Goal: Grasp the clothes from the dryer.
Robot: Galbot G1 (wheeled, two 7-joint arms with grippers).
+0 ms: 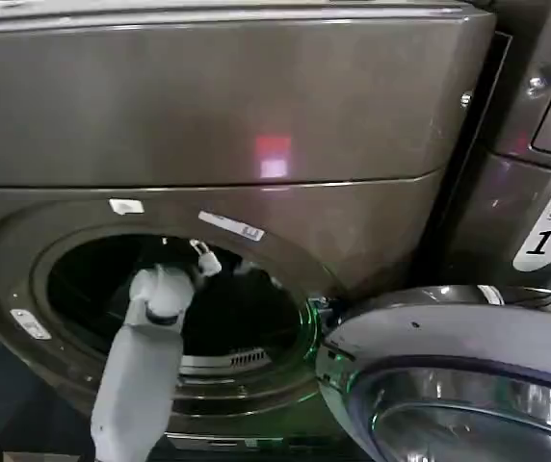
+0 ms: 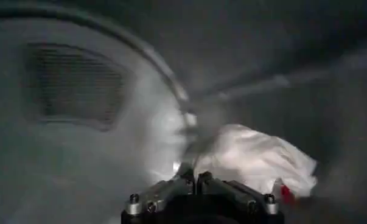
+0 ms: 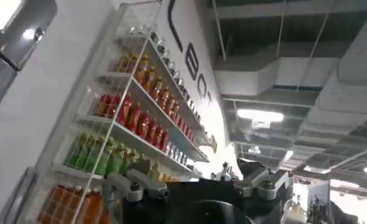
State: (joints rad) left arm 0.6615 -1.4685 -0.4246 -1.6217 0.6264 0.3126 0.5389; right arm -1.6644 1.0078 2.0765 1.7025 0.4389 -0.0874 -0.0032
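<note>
Left arm reaches through open porthole of dryer point(image 1: 208, 115); left gripper point(image 2: 195, 181) deep inside drum point(image 2: 73, 158)

Fingers pressed together, tips meeting at near edge of clothes point(image 2: 256, 159); whether fabric is pinched between them, cannot tell

Clothes: whitish bundle just ahead of gripper tips, resting on drum wall

Door point(image 1: 449, 366) swung open beside the arm

Right gripper point(image 3: 195, 189) raised away from machine, fingers spread, holding nothing; drinks shelf point(image 3: 134, 122) beyond it

Judgement: reach done; grasp at or near closing; lifting bundle out through porthole remains
</note>
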